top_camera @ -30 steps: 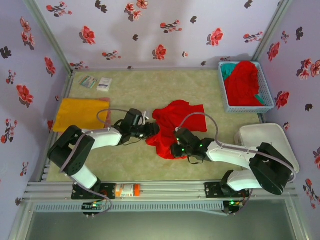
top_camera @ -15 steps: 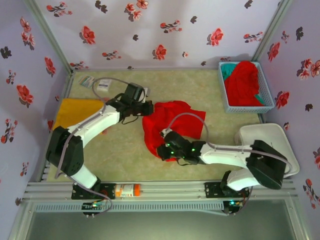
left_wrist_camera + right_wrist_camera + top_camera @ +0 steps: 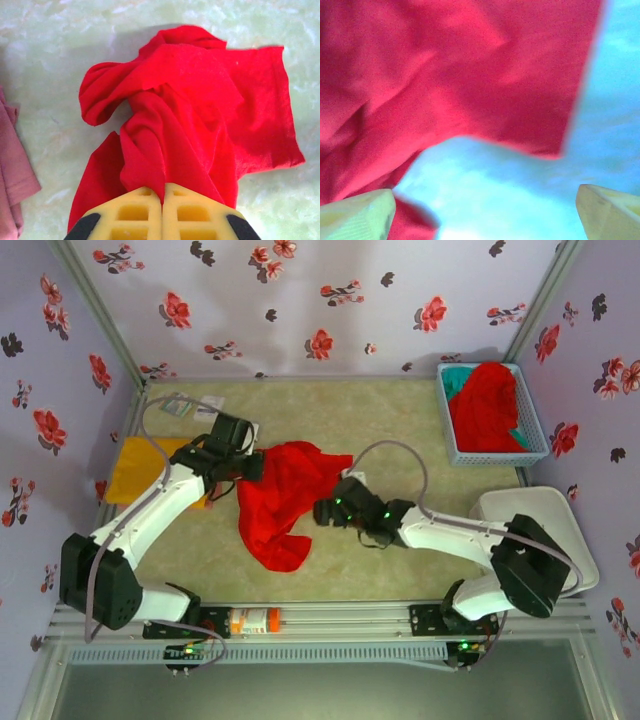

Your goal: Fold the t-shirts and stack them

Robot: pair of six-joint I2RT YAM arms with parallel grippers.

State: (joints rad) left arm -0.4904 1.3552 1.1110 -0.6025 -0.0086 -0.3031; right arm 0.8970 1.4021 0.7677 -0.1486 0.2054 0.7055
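Note:
A crumpled red t-shirt lies mid-table, bunched and stretched toward the left. My left gripper is shut on its left edge; in the left wrist view the yellow fingertips pinch a fold of the red t-shirt. My right gripper stands open just right of the shirt, its pads wide apart with bare table between them and the red t-shirt ahead. An orange-yellow t-shirt lies flat at the left. More red and teal t-shirts fill the blue basket.
Two small cards lie at the back left. A white tray sits at the right edge. The walls of the enclosure close in on three sides. A folded pinkish cloth edge shows at the left of the left wrist view.
My left gripper closed on the red t-shirt and dragged it left and back. My right gripper let go of the shirt, opened wide and rose toward the back.

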